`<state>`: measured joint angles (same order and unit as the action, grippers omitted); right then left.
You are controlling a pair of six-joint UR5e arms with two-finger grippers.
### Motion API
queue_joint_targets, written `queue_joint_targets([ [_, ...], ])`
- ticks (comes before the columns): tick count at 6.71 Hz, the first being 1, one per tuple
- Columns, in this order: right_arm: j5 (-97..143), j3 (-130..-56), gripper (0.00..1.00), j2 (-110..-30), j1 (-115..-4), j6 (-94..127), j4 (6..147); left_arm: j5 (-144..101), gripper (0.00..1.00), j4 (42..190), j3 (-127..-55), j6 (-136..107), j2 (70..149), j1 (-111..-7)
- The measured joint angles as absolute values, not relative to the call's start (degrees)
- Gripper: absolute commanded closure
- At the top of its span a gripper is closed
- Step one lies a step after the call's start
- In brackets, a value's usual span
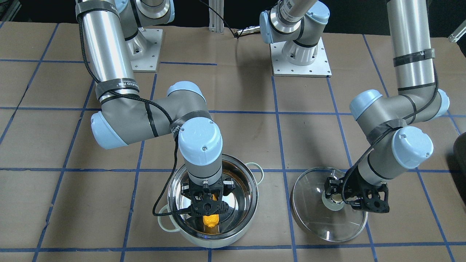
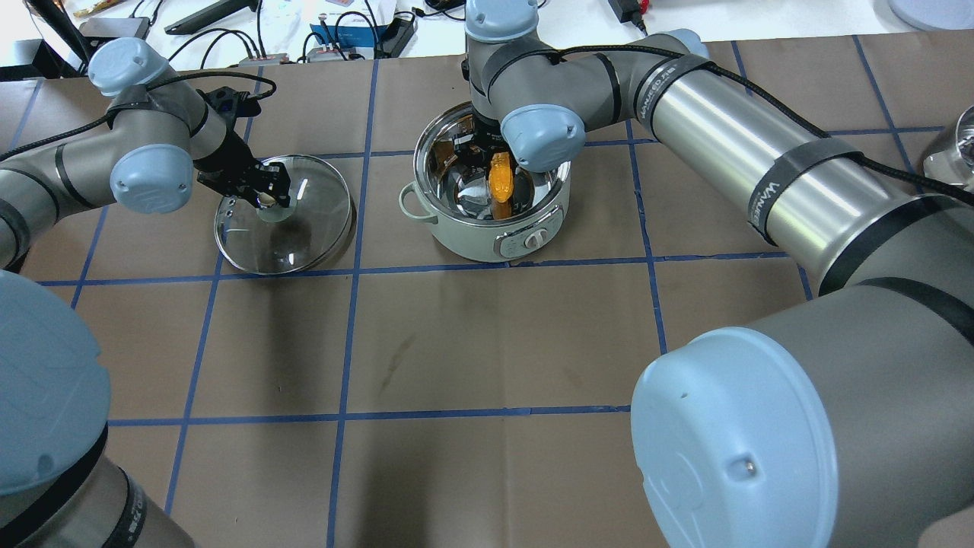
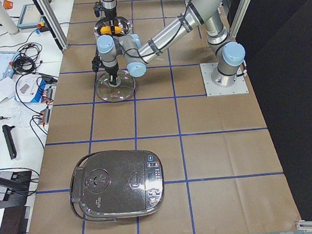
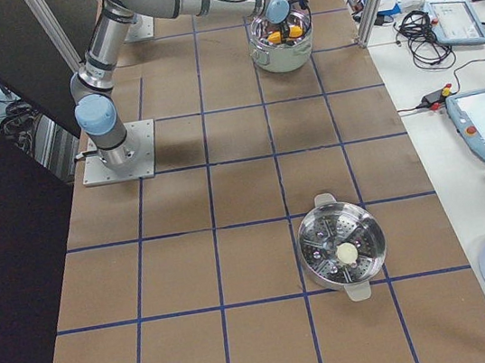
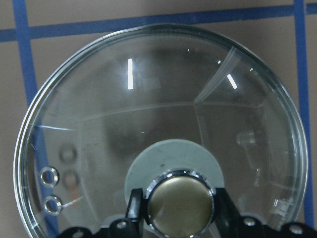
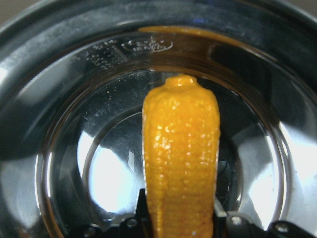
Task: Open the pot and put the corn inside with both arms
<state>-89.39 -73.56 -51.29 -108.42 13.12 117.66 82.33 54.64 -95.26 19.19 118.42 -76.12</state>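
The steel pot (image 1: 215, 241) stands open on the table, with pale loop handles. My right gripper (image 1: 208, 210) reaches down into it and is shut on the yellow-orange corn (image 1: 211, 220), which points along the pot's mirror-like inside in the right wrist view (image 6: 181, 158) and also shows in the overhead view (image 2: 501, 179). The round glass lid (image 1: 327, 227) is just above the table beside the pot (image 2: 464, 236). My left gripper (image 1: 336, 196) sits on the lid (image 5: 158, 99), its fingers against both sides of the brass knob (image 5: 181, 201).
A closed rice cooker (image 3: 118, 182) sits at the table's end on my left. A steamer pot with a perforated insert (image 4: 342, 247) sits toward the end on my right. The arm base plates (image 1: 301, 65) are at the back. Blue tape lines grid the brown table.
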Motion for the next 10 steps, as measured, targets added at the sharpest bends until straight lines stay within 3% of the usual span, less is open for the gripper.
queue_joint_targets([
  [2, -89.57, -74.36, 0.0, -49.97, -108.45, 13.1, 119.96, 82.03, 0.0, 56.04, -94.99, 18.83, 115.68, -77.34],
  [5, -89.76, -74.39, 0.0, -52.16, -108.34, 13.06, 119.16, 84.93, 0.0, 72.77, -89.84, 18.7, 106.17, -77.95],
  [8, -89.74, -74.24, 0.0, -64.63, -106.46, 12.71, 106.61, 86.65, 0.0, 94.77, -78.75, 15.09, 99.47, -80.27],
  [10, -89.35, -75.19, 0.0, -75.47, -100.93, 10.3, 92.44, 86.95, 0.0, 95.93, -79.27, 10.36, 99.23, -85.98],
])
